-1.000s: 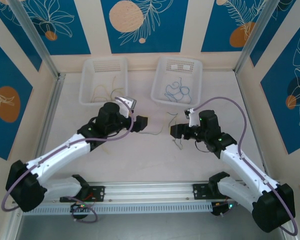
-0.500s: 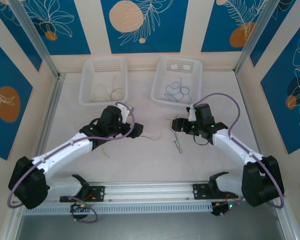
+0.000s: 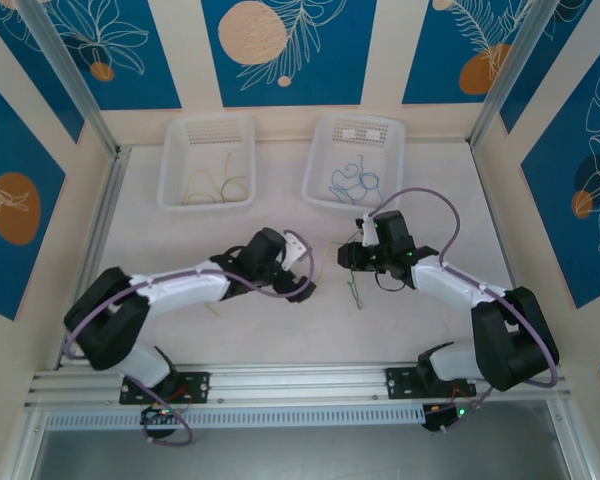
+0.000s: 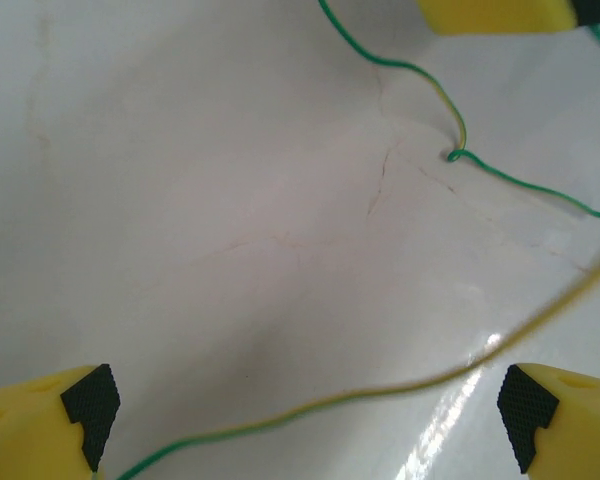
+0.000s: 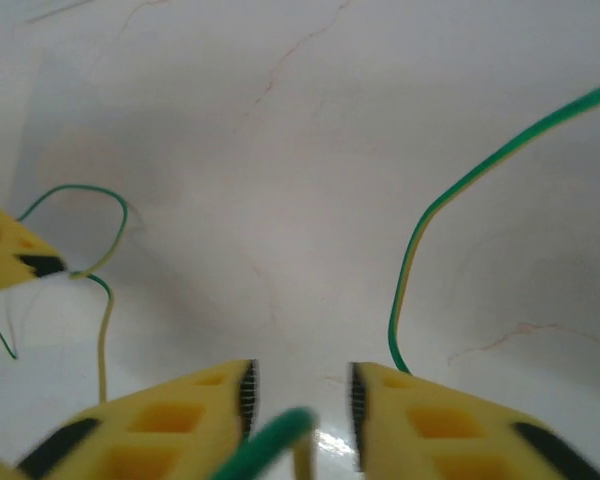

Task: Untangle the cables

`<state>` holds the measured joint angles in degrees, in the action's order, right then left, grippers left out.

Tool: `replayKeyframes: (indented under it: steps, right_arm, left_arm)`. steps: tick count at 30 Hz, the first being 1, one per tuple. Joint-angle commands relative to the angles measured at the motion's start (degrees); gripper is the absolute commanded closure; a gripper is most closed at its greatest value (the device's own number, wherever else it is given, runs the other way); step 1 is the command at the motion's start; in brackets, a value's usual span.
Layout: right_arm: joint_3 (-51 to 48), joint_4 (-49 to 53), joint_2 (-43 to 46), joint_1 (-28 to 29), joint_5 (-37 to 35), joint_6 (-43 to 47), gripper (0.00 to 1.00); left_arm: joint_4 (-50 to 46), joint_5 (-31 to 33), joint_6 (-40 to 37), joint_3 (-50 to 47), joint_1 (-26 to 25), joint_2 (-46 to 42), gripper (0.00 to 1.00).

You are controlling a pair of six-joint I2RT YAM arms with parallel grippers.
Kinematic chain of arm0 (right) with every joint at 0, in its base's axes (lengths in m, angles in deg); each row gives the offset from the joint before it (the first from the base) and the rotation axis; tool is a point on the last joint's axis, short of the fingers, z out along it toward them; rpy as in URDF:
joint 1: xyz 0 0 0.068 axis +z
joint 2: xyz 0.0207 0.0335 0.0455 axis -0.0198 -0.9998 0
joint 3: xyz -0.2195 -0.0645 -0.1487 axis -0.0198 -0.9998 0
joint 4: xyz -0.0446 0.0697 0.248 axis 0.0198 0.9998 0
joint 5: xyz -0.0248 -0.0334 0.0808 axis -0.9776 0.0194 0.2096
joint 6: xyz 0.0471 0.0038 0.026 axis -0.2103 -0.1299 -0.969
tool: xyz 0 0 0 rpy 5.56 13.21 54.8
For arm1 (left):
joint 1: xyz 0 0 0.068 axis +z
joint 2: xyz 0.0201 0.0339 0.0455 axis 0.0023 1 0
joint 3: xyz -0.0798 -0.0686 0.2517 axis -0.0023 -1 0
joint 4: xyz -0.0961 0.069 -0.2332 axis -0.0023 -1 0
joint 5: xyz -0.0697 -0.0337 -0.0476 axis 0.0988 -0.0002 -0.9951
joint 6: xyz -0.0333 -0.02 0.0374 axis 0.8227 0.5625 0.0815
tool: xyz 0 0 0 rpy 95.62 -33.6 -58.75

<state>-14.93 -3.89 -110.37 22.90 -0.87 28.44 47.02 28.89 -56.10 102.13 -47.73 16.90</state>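
The left gripper [image 4: 305, 405] stands wide open and holds nothing, low over the bench [image 4: 180, 200], and a green-and-yellow cable [image 4: 400, 387] runs across the gap near its fingertips. The risk here, as I judge it, is a poor catch. The strand is thin and lies at the tips rather than deep between the pads, so a close from this pose could miss it or nip it so shallowly that it slips out. The right gripper [image 5: 300, 395] is drawn nearly closed with a slim gap left, and a blurred green strand passes through that gap; whether the pads truly pinch it I cannot tell. If that hold is loose, a pull apart would drag the cable free. If it is firm, pulling with the small kink [image 4: 455, 155] in the farther strand hooked as it is could tighten the snag rather than open it. The two grippers are also close, with the right one's yellow finger [image 4: 495, 15] at the top edge of the left wrist view, so a careless move might knock them together. From above, the cable [image 3: 355, 285] trails on the bench between the two grippers and just nearer the arm bases. Other cables lie well apart at the far side: yellow and green cables [image 3: 215, 185] in the left basket [image 3: 168, 165], blue cables [image 3: 352, 180] in the right basket [image 3: 313, 165].
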Motion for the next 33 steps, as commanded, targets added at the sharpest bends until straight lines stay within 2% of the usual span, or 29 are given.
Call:
replayKeyframes:
  steps: [1, 3, 9, 11, 17, 23, 28, 30, 33]
  right_arm:
    - [-1.3, -2.3, 0.1, 0.4, 1.6, 0.5, 0.88]
    - [-1.4, -1.8, 1.0, 0.4, 1.9, 0.6, 1.0]
    - [-0.7, -0.1, 6.1, 0.0, 4.1, -0.2, 1.0]
    - [0.0, 0.8, 7.9, -0.4, 5.2, -0.4, 1.0]
    - [0.9, 1.6, 12.5, -4.5, 11.0, -3.9, 1.0]
    - [3.3, 3.1, 14.0, -5.2, 17.2, -3.0, 1.0]
    - [6.4, 0.3, 9.6, -0.2, 22.5, -1.8, 1.0]
    - [8.1, -1.0, 6.7, 3.4, 21.3, -1.4, 1.0]
    - [8.4, -7.4, 3.4, 5.8, 20.3, -4.8, 1.0]
  left_arm:
    - [0.4, 1.8, -3.4, 4.5, -1.5, 4.7, 0.04]
    - [0.8, 1.7, -3.8, 5.2, -1.6, 6.3, 0.19]
    - [3.2, 0.7, -3.8, 3.5, -1.7, 2.1, 0.83]
    - [1.9, 2.6, -4.1, 3.3, -1.7, 0.2, 0.98]
    - [1.8, 8.5, -2.4, -0.8, -0.7, -10.5, 1.0]
    - [6.0, 4.7, 4.0, -6.8, 5.8, -21.8, 1.0]
    - [7.2, 3.6, 7.5, -4.0, 5.9, -22.7, 1.0]
    - [10.8, 2.8, 9.1, -3.2, 5.9, -22.4, 1.0]
    - [17.4, 0.9, 12.0, -2.4, 5.9, -21.6, 1.0]
